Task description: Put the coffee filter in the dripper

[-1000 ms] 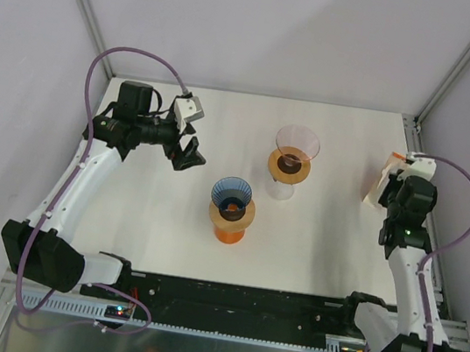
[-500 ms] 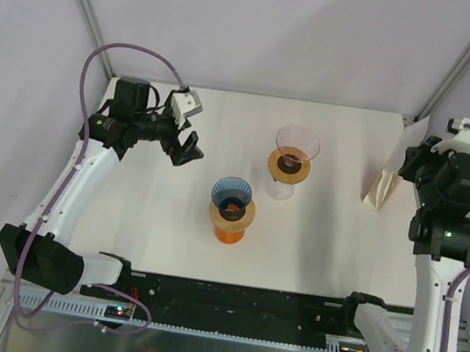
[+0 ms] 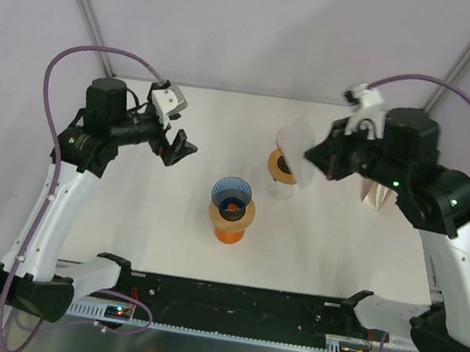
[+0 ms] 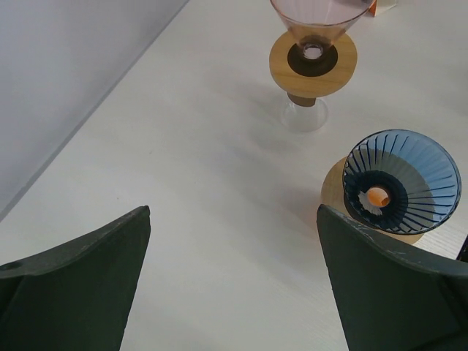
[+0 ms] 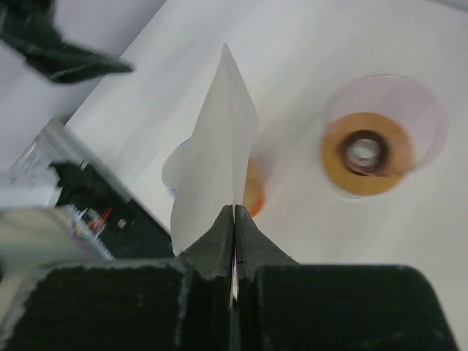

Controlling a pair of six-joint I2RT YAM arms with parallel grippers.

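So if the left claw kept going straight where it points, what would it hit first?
Probably bare table. The open left gripper frames only white tabletop; the blue dripper sits right of that line, the pink dripper farther off. Depth is hard to judge.

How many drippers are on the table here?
2. The pink dripper stands far centre, partly hidden behind the held coffee filter in the top view; the blue dripper stands nearer, to its left.
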